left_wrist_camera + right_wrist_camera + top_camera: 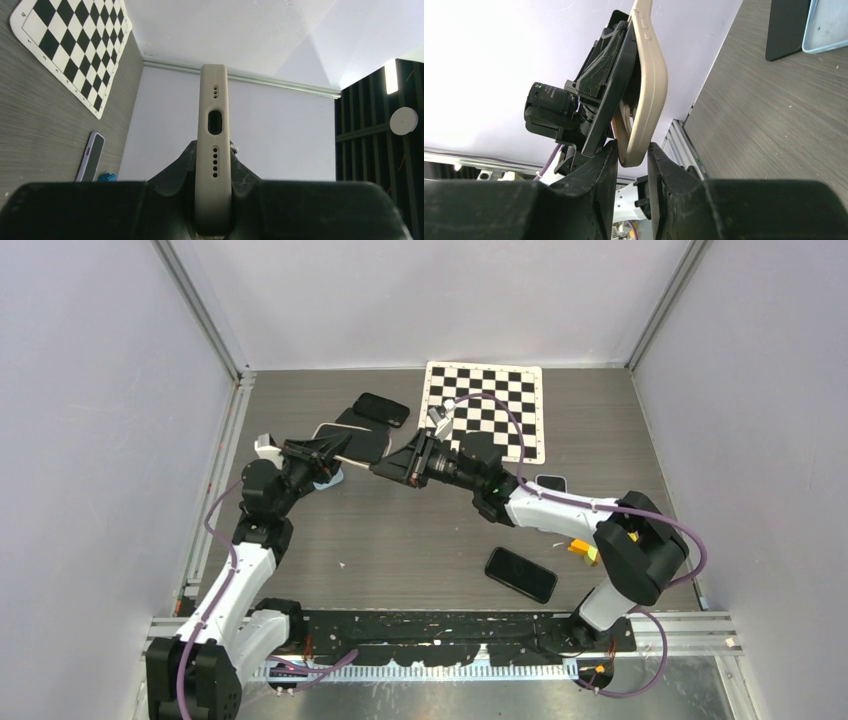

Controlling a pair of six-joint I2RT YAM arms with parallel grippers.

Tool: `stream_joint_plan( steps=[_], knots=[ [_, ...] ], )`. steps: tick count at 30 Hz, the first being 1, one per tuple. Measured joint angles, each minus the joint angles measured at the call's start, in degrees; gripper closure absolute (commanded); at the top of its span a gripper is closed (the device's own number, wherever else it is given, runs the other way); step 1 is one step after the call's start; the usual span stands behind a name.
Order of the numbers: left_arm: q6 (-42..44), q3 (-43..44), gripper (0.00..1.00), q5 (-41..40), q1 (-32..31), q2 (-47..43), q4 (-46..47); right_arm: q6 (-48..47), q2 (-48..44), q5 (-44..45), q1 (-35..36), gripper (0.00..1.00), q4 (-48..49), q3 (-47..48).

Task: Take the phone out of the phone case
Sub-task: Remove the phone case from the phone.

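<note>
A beige phone case (214,95) stands edge-on in the left wrist view, its port and speaker holes facing the camera. My left gripper (214,167) is shut on it, one finger on each flat side. In the right wrist view the case (651,85) curves down between my right gripper's (633,160) fingers, and both fingertips are still open around its lower corner. No phone is inside the case; a thin rosy edge (619,131) shows at the case's inner side. From above, the left gripper (330,452) and right gripper (388,468) meet over the table's left middle.
A checkerboard (485,405) lies at the back. Black phones lie at the near right (520,574) and back left (381,409), beside dark cases (355,438). A light-blue case (327,483) lies under the left gripper. Another phone (551,483) and a yellow piece (583,550) sit right.
</note>
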Motion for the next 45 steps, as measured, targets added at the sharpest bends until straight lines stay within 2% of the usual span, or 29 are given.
stream_joint_plan(
  steps=[4,7,12,15,17,18,21,23,24,27,30,32,34,37,40,42,45],
  knots=[
    [2.23,0.17,1.00,0.70,0.00,0.00,0.17,3.26,1.25,-2.54,-0.92,0.61,1.70,-0.15],
    [3.93,0.96,1.00,2.62,0.00,0.00,1.03,6.93,3.08,-4.94,-1.77,0.56,8.55,-1.51],
    [6.36,1.31,1.00,8.11,-0.20,-0.98,2.99,13.55,7.87,-4.92,-3.56,0.56,20.76,-1.75],
    [6.95,1.31,1.00,10.03,-0.33,-1.14,3.15,15.52,9.16,-4.92,-4.20,0.60,24.44,-1.62],
    [7.26,1.31,1.00,10.51,-0.33,-1.14,3.50,16.13,9.33,-5.03,-4.17,0.67,25.64,-1.62],
    [7.43,1.31,1.00,10.69,-0.33,-1.14,3.72,16.20,9.33,-5.14,-4.17,0.77,25.97,-1.57],
    [7.98,1.31,0.99,10.80,-0.26,-1.14,3.72,16.35,9.33,-5.64,-4.15,0.95,26.60,-1.07],
    [8.87,1.31,0.94,10.86,-0.26,-1.16,3.93,16.52,9.31,-5.90,-4.22,0.99,26.43,-0.98],
    [9.25,1.31,0.89,10.86,-0.26,-1.16,3.85,16.52,9.31,-6.01,-4.22,0.99,26.18,-0.98],
    [11.19,1.44,0.57,10.71,-0.26,-1.60,1.75,16.02,9.20,-6.19,-4.26,0.99,25.11,-1.01],
    [15.06,2.23,0.35,12.85,-0.90,-3.54,-3.41,14.75,8.83,-5.40,-4.26,0.99,23.12,-1.38],
    [17.79,2.69,0.22,13.70,-1.60,-5.81,-7.74,14.05,8.72,-4.72,-4.28,0.99,22.23,-2.14],
    [20.52,3.13,0.15,13.75,-1.84,-7.98,-12.04,13.42,8.70,-3.80,-4.28,0.99,21.51,-3.10],
    [24.02,3.17,0.07,12.50,-1.90,-10.78,-18.60,12.26,8.70,-2.10,-4.31,0.99,20.13,-4.37],
    [26.36,3.17,0.06,10.29,-1.92,-14.01,-25.86,10.12,8.70,0.74,-4.72,0.99,17.46,-5.99],
    [26.38,2.54,0.08,9.18,-1.92,-16.22,-28.37,8.79,8.70,2.58,-4.94,0.99,15.50,-7.32],
    [23.19,-1.53,0.15,8.74,-1.92,-18.82,-26.56,7.08,8.70,5.14,-5.03,0.99,13.11,-8.72]
  ],
)
